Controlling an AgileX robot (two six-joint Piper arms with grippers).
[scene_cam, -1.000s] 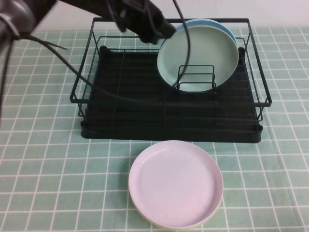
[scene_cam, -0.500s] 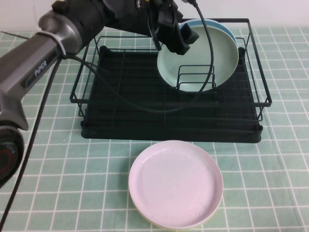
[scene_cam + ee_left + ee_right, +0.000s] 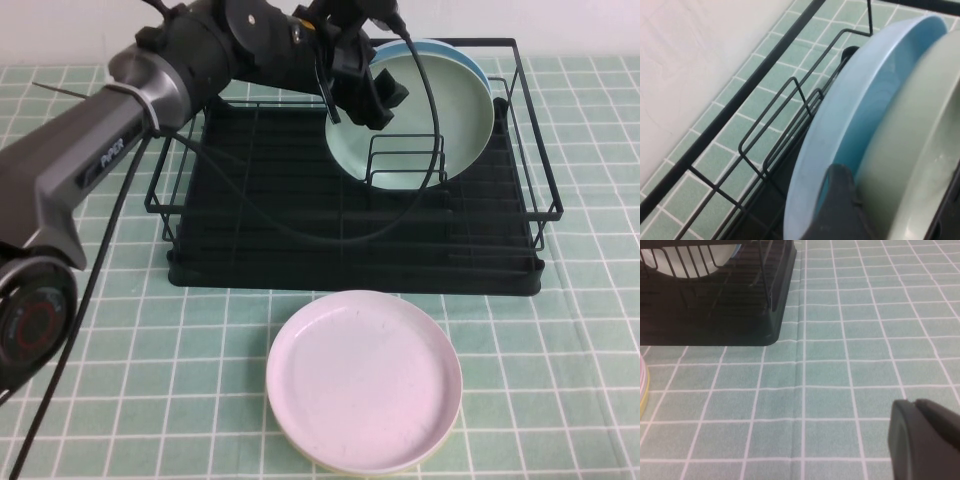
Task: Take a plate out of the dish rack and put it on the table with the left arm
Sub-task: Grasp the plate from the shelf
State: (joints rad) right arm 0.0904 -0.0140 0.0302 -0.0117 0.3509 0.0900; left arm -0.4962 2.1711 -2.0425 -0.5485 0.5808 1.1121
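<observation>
Two plates stand in the dish rack point(image 3: 350, 235) on the tiled surface point(image 3: 90, 350); my left end effector point(image 3: 365, 85) straddles the plate point(image 3: 425, 115) rim, open; right end effector point(image 3: 925, 440) hovers low, closed.

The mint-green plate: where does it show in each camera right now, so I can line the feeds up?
High view: the mint-green plate stands on edge in the dish rack, upper right of centre, left gripper at its upper-left rim.
Left wrist view: its pale rim fills the right side.
Right wrist view: only a pale sliver behind the rack wires, colour unclear; right gripper over bare table.
Shared landmark: the light blue plate right behind it.
</observation>
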